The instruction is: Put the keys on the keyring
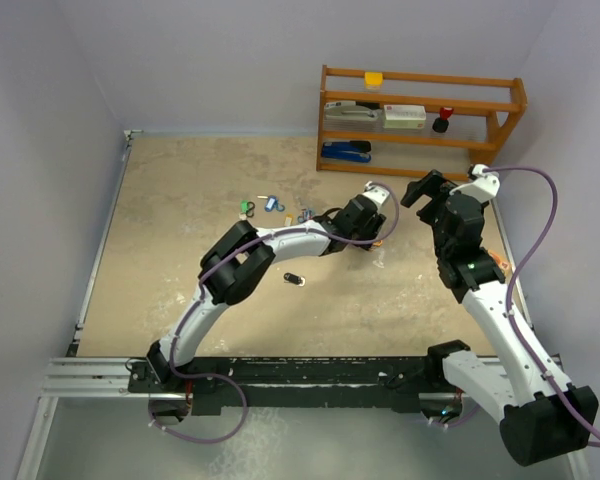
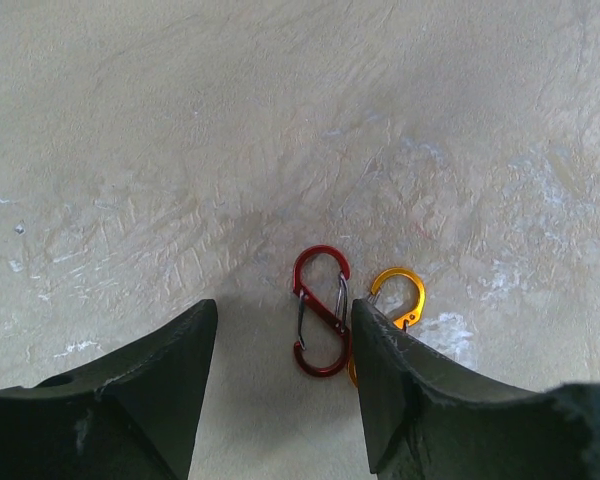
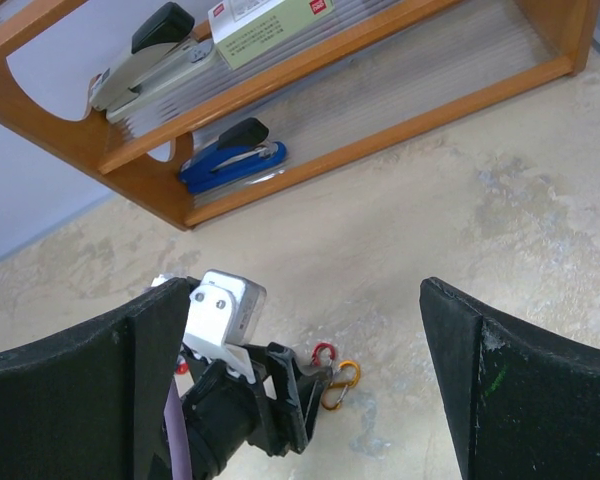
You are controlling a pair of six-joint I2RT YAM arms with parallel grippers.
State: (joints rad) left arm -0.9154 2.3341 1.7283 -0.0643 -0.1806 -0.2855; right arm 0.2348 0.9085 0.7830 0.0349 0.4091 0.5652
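- At least five small keys (image 1: 272, 204) can be picked out, all on the table (image 1: 170, 270) and only in the top view.
- Green key (image 1: 246, 208) and blue key (image 1: 272, 203) lie side by side toward the far middle. More specks sit just right of them, one yellow, one at least partly blue, any other colour on it unclear.
- Black key (image 1: 295, 279) lies alone, nearer, close beside the left arm.
- At this size, blades and holes cannot be made out.
- Left gripper (image 2: 280, 385), right of the keys, points down at the table with fingers about half open, gripping nothing.
- Red clip (image 2: 320, 310) lies flat between those fingers, closer to the right-hand one.
- Orange clip (image 2: 395, 295) lies just right of the red clip. Its lower part is hidden behind that finger, so I cannot tell whether the two touch.
- Right gripper (image 3: 305, 330) hangs near the shelf (image 3: 310, 70), right of the left gripper, fingers wide and empty.
- Only part of the shelf shows in the right wrist view, with a blue stapler (image 3: 230, 160) and a grey stapler (image 3: 145, 55) on it.
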